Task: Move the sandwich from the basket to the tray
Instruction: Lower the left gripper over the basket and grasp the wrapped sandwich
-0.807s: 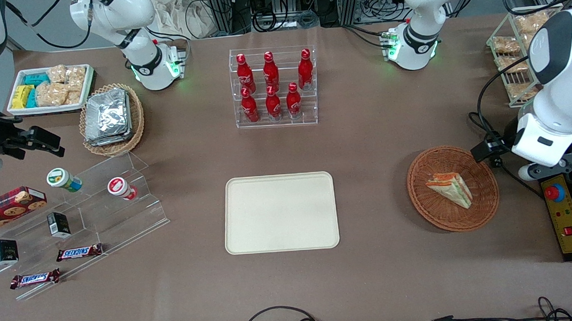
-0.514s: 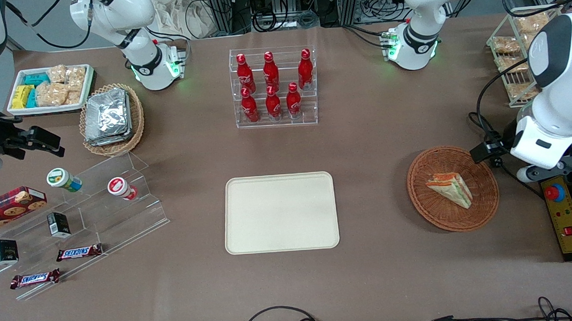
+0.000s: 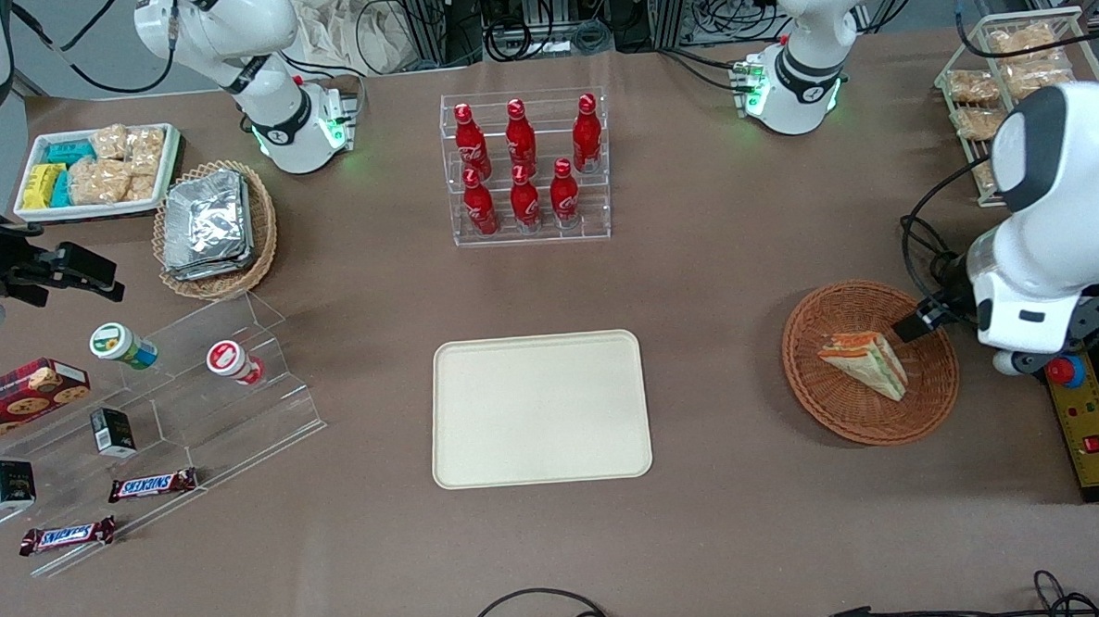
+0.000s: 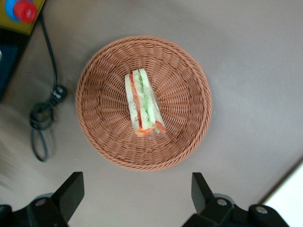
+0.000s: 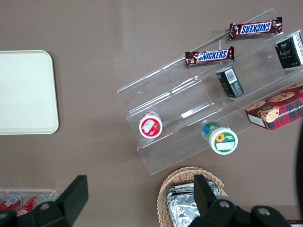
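The gripper [image 4: 137,196] hangs above the reddish wicker basket's [image 4: 189,127] rim, fingers spread wide and holding nothing. Just ahead of it and below, the wrapped sandwich [image 4: 143,103] lies mid-basket, its long axis running straight away from the gripper, crosswise to the line between the fingers. The cream tray [image 3: 540,409] sits well off toward the parked arm's end. Farther still, two bars read SNICKERS [image 3: 152,484].

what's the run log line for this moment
phase: approach | gripper: open, above the basket rim, holding nothing | sandwich: lying in basket, untouched | tray: bare, toward the parked arm from basket
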